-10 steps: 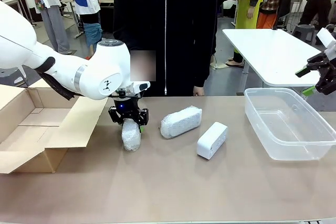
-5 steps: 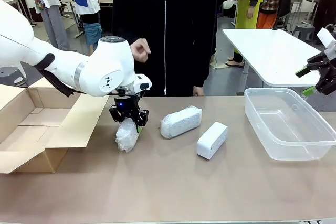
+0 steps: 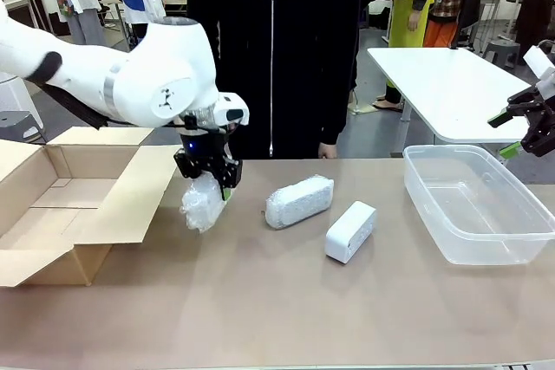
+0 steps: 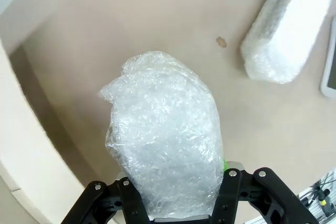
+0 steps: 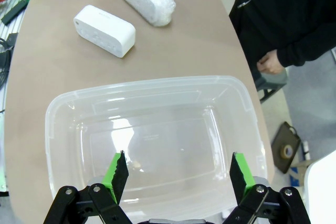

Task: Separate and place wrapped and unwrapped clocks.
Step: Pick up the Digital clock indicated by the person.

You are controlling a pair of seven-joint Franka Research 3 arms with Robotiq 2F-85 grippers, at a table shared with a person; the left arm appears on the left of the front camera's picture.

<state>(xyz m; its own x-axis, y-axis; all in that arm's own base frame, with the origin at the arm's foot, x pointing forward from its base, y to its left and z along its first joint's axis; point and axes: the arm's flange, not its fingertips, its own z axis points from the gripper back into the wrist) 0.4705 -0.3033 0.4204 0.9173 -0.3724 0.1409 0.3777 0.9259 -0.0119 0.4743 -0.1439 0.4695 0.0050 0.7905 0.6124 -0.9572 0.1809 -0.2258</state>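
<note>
Left gripper [image 3: 208, 181] is pinching one wrapped bundle [image 3: 202, 205] by its upper end. The jaws are pressed into the bubble wrap and the bundle hangs below them, tilted, apparently just clear of the table [image 3: 260, 301]. It hangs at the left, just beside the near flap of the cardboard box [image 3: 61, 192]. The second wrapped bundle [image 3: 299, 201] lies on the table at centre. The unwrapped clock [image 3: 350, 231] lies just right of it and nearer, with a gap between the two. The clear tub [image 3: 460, 148] sits at the right. Right gripper [image 3: 506, 134] hovers over the tub's far right side, fingers spread wide, holding nothing. A person [image 3: 273, 49] stands at the far edge.

Risks, as judged from this:
- The grip is on soft wrap and at one end only. The clock inside could slide or the film could stretch, so the bundle may droop or drop during the carry.
- The hanging low end could snag the box flap if it swings left without enough height, which would push the flap or knock the bundle loose.
- A release too far out would land it on the flap rather than inside.
- Which container takes wrapped items cannot be told here, so a wrong-bin placement is possible.
</note>
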